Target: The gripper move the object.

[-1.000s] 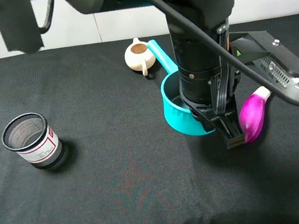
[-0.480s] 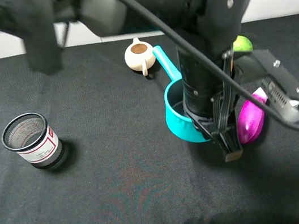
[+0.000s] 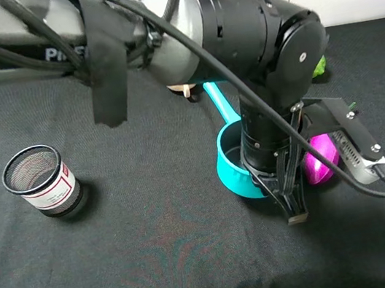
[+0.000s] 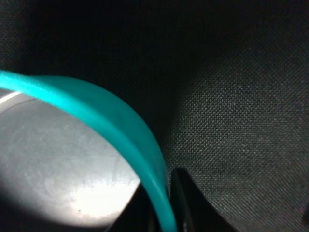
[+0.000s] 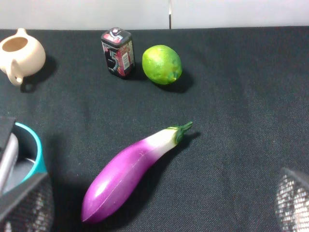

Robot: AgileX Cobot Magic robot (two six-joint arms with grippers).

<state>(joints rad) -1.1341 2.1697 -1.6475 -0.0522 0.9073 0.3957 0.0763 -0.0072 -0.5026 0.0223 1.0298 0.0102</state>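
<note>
Left tool (image 4: 163, 210) clamps teal saucepan (image 3: 233, 174) at its rim.

Small teal saucepan (image 3: 232, 170), dark grey inside, sits approx. mid-right of the black desk (image 3: 159, 253), open side up. Long straight teal handle (image 3: 221, 102) runs from the far rim towards the back of the desk, its far end hidden under the arm. The pan's near-right side is covered by the left gripper (image 3: 288, 198): black end tool, grey-black housing, cables, coming down almost vertical from an arm reaching across from the left. Wrist view: jaws closed on the pan's rim (image 4: 120, 130), one dark finger (image 4: 182, 203) outside the wall, other inside; glare on the grey base. Can't tell whether the pan touches the desk or is slightly raised.
</note>
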